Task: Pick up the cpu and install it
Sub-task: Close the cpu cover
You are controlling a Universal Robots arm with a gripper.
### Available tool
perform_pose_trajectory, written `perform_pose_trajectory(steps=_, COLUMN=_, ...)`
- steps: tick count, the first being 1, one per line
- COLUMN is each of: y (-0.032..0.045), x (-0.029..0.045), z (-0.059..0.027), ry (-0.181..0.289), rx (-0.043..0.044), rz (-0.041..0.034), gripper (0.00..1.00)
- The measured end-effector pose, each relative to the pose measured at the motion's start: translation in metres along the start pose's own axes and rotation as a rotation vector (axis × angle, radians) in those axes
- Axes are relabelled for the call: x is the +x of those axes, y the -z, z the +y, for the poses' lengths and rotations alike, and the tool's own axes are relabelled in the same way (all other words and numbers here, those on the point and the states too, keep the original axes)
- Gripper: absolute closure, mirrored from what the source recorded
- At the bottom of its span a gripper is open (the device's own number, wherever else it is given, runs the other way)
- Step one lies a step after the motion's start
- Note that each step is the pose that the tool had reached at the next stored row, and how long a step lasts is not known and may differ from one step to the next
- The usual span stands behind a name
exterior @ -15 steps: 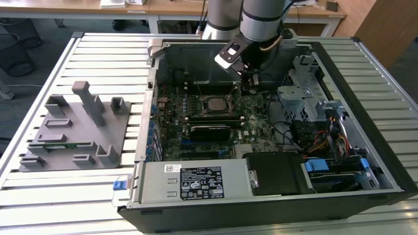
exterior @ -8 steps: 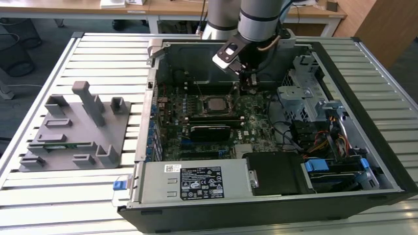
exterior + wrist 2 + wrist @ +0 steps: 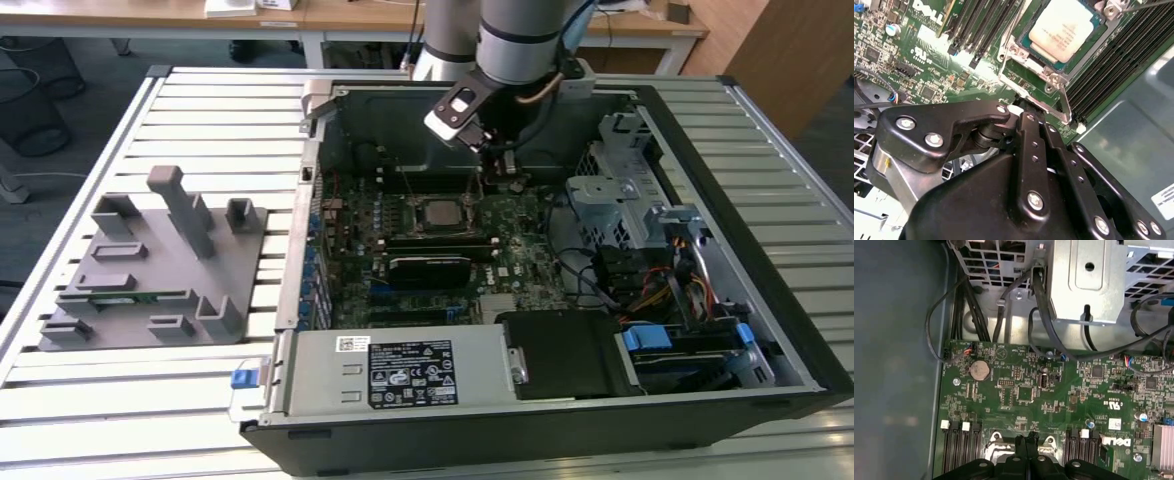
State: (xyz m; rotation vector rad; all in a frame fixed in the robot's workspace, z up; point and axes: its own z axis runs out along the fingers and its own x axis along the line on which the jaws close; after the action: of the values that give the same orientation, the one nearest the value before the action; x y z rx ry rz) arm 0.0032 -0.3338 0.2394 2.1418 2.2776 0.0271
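Your open black computer case (image 3: 787, 340) lies on its side on the slatted metal tabletop (image 3: 200, 100), covering the middle and the exterior view's right side. The cpu (image 3: 438, 212), a small flat square chip with a silver-grey metal top, lies flat inside the dark square socket frame (image 3: 1019, 65) on the green motherboard (image 3: 527, 250) within the case. The second wrist view shows its pale top (image 3: 1066, 30) framed by the socket.

Your claw (image 3: 505, 178) hangs inside the case, over the board just beside the socket, on the side toward the exterior view's right. In both wrist views its black fingers are drawn together (image 3: 1029, 116) (image 3: 1026, 439) with nothing gripped, the tips close to the socket frame's edge. You cannot tell whether they touch it.

A grey moulded fixture block (image 3: 147, 270) sits near the tabletop's edge at the exterior view's left, well apart from the case.
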Motion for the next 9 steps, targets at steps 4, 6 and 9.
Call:
perform_pose_trajectory(steps=4, y=0.0001, x=0.0003, z=-0.0044, ry=0.000, rx=0.0000, rz=0.0000, gripper=0.89)
perform_pose_trajectory(steps=6, y=0.0002, x=0.0006, z=-0.0084, ry=0.000, rx=0.0000, rz=-0.0001, gripper=0.89)
perform_pose_trajectory(steps=9, y=0.0002, x=0.0009, z=-0.0146, ry=0.000, rx=-0.0002, rz=0.0001, gripper=0.89)
